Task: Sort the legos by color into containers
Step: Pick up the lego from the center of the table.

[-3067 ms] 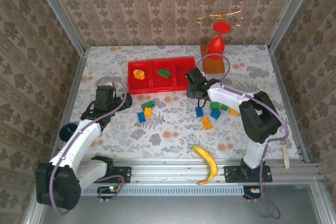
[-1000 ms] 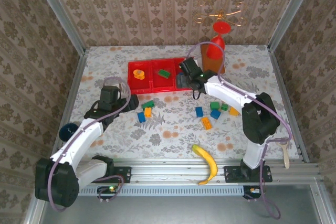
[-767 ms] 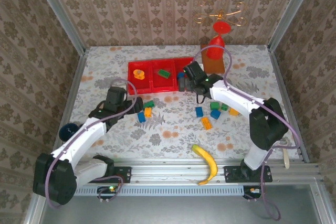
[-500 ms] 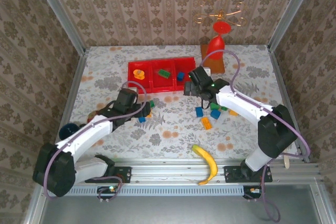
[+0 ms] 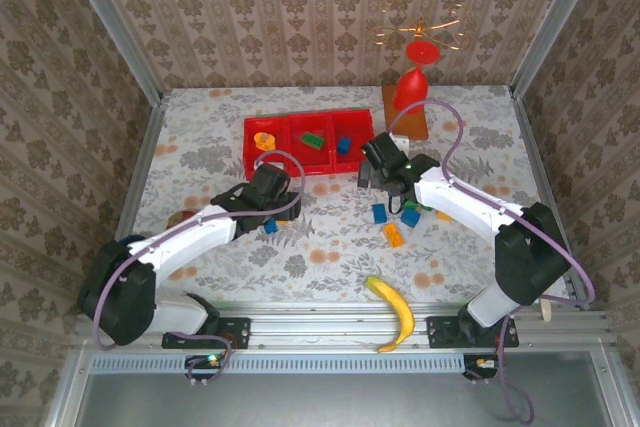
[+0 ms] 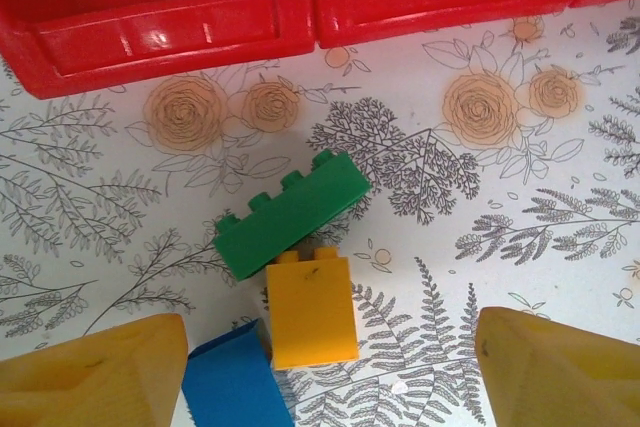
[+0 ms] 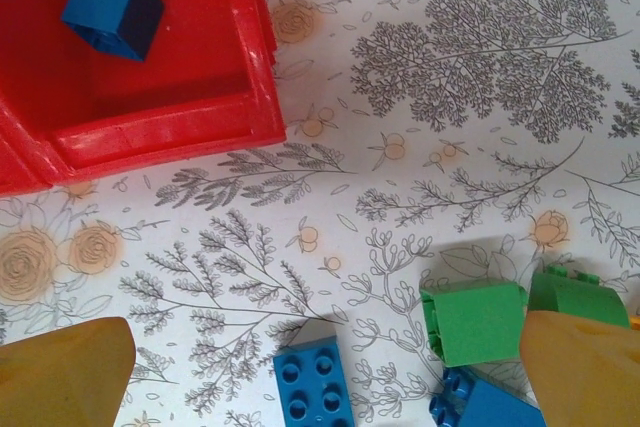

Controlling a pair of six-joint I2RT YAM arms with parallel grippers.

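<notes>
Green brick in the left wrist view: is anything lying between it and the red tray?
No. In the left wrist view, the stretch from the green brick to the red tray is bare flower-printed table.

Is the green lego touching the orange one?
Touching. The left wrist view shows the green lego resting against the studs of the orange lego, with no gap.

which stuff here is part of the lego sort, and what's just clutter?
Job: red tray; legos, both loose and already in the tray.
Clutter: banana; red goblet piece on its wooden base.
</notes>
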